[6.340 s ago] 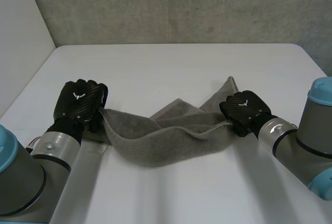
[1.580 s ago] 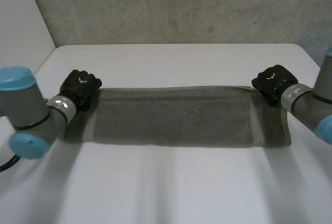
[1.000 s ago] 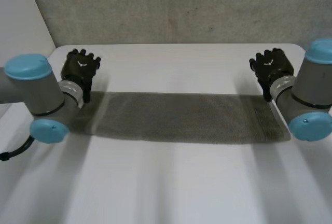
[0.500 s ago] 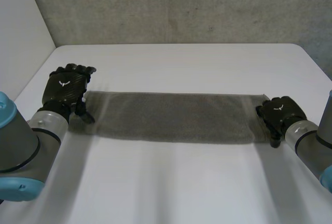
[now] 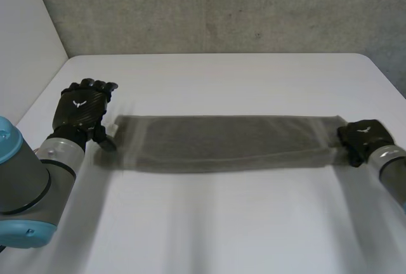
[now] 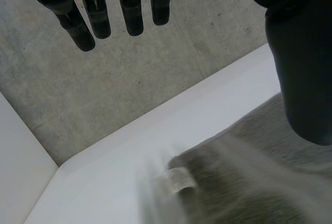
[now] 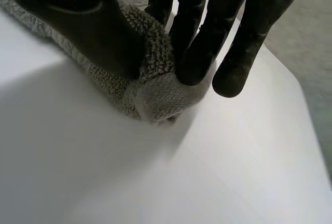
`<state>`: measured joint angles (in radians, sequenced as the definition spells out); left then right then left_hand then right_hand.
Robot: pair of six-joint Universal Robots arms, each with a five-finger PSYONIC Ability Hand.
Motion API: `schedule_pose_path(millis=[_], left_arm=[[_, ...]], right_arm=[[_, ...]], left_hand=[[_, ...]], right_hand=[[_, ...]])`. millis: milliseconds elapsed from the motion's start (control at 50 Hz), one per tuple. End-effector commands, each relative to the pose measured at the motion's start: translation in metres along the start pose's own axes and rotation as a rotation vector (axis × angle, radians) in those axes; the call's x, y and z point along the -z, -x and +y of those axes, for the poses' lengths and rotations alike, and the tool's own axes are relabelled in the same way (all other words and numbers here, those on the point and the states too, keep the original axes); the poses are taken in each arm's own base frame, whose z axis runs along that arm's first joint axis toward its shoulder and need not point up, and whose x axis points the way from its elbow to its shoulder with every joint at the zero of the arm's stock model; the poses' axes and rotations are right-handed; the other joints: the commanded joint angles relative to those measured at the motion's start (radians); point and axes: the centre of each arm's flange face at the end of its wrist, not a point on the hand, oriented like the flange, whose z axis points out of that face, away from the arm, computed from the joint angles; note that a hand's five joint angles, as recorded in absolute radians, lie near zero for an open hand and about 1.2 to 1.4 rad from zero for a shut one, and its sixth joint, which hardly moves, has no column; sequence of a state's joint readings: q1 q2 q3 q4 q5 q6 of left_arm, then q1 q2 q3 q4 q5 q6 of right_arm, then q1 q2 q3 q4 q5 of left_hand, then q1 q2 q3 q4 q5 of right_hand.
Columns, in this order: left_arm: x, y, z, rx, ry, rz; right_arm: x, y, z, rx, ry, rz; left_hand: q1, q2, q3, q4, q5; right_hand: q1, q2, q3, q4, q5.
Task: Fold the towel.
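You were working in what looked like a robot lab or test cell. A plain white table (image 5: 222, 223) stood against a rough grey concrete wall (image 5: 222, 7) on the far side. A white panel (image 5: 25, 45) closed the left, and grey robot arms (image 5: 25, 179) with light-blue caps reached in from the near side.

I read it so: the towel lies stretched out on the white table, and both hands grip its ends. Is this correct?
Not quite. The towel lies stretched out on the white table, but only the right hand grips an end; the left hand is open beside the other end, as the left wrist view shows.
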<state>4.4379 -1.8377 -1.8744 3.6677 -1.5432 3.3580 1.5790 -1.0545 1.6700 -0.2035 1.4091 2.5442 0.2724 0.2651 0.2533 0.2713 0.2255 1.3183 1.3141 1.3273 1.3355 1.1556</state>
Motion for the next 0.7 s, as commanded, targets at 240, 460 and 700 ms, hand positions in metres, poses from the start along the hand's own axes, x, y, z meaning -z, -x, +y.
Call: schedule_pose_path(millis=[240, 460, 700], left_arm=[[0.000, 0.000, 0.000, 0.000, -0.002, 0.001], [0.000, -0.002, 0.000, -0.003, -0.002, 0.004], [0.002, -0.004, 0.002, -0.008, -0.014, 0.008]], right_arm=[[0.005, -0.072, -0.084, 0.135, -0.146, 0.105], [0.061, 0.111, -0.180, 0.178, -0.455, -0.297], [0.097, 0.261, -0.130, 0.296, -0.426, -0.559]], left_hand=[[-0.082, -0.075, -0.063, -0.081, -0.210], [-0.085, -0.078, -0.066, -0.084, -0.213], [-0.085, -0.078, -0.066, -0.084, -0.213]], right_hand=[[0.078, 0.082, 0.069, 0.061, 0.066], [0.078, 0.082, 0.069, 0.061, 0.066], [-0.344, -0.340, -0.353, -0.361, -0.356]])
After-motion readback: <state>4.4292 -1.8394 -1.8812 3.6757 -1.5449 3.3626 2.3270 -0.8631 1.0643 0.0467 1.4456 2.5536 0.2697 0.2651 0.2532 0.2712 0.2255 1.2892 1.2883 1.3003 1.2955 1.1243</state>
